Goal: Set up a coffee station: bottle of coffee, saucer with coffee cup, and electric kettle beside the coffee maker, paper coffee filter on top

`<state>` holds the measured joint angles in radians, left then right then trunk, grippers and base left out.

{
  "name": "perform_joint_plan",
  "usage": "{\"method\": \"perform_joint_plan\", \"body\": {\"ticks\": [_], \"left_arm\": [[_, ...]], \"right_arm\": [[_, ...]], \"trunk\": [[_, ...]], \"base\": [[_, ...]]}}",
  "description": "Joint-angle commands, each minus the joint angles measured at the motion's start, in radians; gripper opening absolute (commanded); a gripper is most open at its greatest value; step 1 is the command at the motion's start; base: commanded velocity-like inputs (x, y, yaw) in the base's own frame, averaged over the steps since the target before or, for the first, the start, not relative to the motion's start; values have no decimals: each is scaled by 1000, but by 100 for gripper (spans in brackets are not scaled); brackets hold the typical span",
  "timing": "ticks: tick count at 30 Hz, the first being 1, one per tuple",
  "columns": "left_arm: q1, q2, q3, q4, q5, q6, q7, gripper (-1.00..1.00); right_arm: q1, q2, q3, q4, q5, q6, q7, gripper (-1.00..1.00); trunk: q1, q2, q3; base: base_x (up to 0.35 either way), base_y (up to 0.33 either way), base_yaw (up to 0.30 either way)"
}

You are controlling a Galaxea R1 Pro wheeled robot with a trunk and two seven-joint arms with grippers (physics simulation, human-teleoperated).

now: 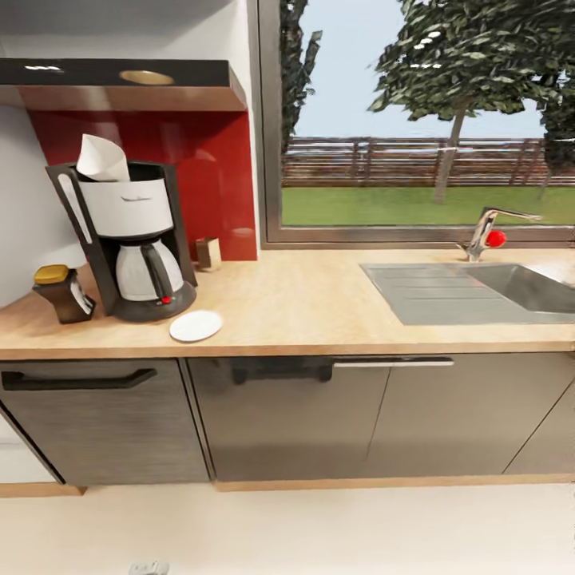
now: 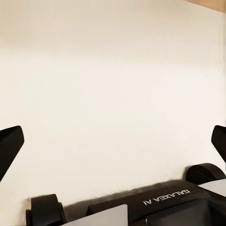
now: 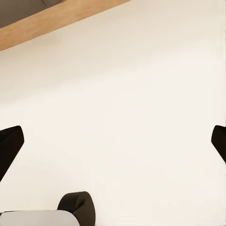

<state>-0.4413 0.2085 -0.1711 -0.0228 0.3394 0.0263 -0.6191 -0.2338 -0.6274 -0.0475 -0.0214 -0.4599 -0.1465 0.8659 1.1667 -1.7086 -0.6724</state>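
Your head view looks forward and down at the light wood-grain worktop (image 1: 319,303) from a step back. Both wrist views face the pale cream floor (image 2: 113,94), which they share.

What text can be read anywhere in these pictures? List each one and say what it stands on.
"GALAXEA AI": printed on the dark body of the left arm, seen upside down in the left wrist view.
Coffee maker: a faint mark on its white housing, too blurred to read.
Bottle of coffee: white label, too small to read.
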Motion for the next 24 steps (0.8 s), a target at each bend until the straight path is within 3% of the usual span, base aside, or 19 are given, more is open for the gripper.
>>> {"method": "perform_joint_plan", "body": {"ticks": [1,7,14,20,24], "left_arm": [[0,0,-8,0,10,3,-3,100],[0,1,-8,0,10,3,-3,100],[0,1,-7,0,14,3,-2,100],[0,1,-7,0,64,3,-2,100],[0,1,-7,0,72,3,-2,100]], "right_arm": [[-1,0,-5,1,6,-5,2,100],[-1,0,-5,1,6,-5,2,100],[-1,0,-5,1,6,-5,2,100],[-1,0,-5,1,6,-5,2,100],[-1,0,-5,1,6,-5,2,100]], "trunk": [[0,0,-1],[0,0,-1],[0,0,-1],[0,0,-1],[0,0,-1]], "base": [[151,-246,-36],[152,-249,-70],[39,-97,-234],[3,-228,-101],[0,-289,-95]]}}
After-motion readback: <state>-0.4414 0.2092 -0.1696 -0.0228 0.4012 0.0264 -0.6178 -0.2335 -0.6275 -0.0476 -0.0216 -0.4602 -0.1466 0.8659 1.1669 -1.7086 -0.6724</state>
